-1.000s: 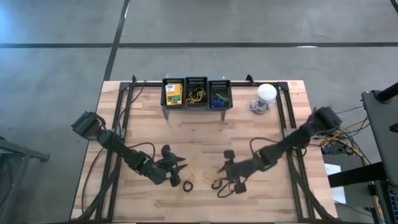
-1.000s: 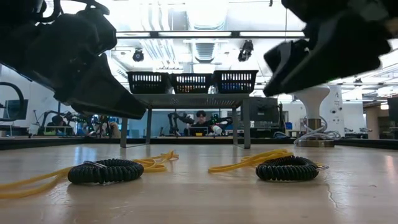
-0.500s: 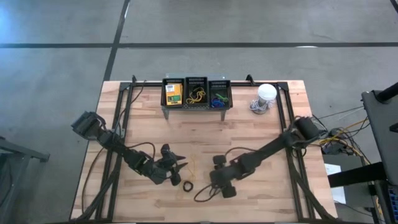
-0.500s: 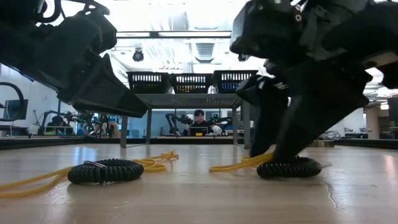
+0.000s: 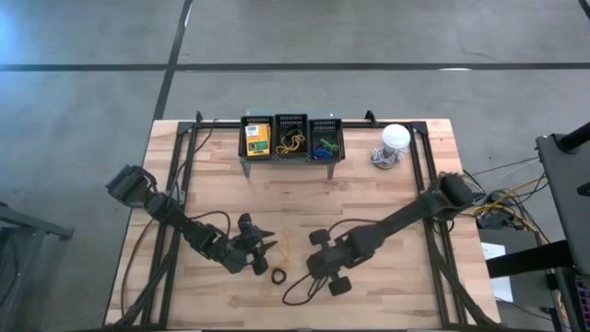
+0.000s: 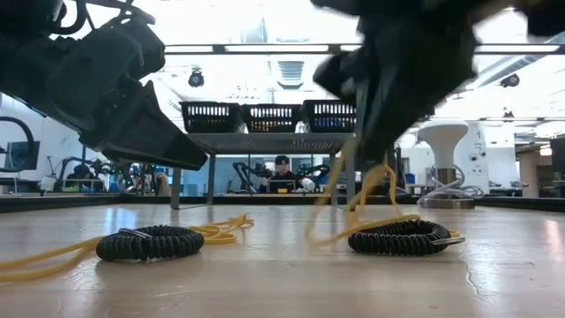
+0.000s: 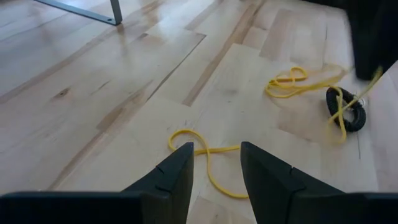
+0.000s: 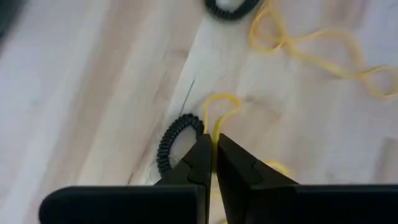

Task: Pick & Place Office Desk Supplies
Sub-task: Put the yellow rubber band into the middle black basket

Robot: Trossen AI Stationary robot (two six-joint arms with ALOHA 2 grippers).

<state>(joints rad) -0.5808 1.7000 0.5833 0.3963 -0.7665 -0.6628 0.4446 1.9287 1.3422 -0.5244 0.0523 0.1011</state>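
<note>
While the left pincer (image 7: 214,165) hovers spread, the right pincer (image 8: 213,146) pinches a yellow rubber band (image 8: 217,115) above the wooden table (image 5: 369,198).

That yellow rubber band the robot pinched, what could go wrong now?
The right end effector is shut on a thin yellow rubber band, so it might slip out while being carried. In the low view the band hangs down to the black coiled ring; it may drag that along. The left end effector hovers open nearby.

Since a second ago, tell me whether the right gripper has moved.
Yes. The right gripper moved leftward, away from the white bulb, and shut on a yellow rubber band.
</note>
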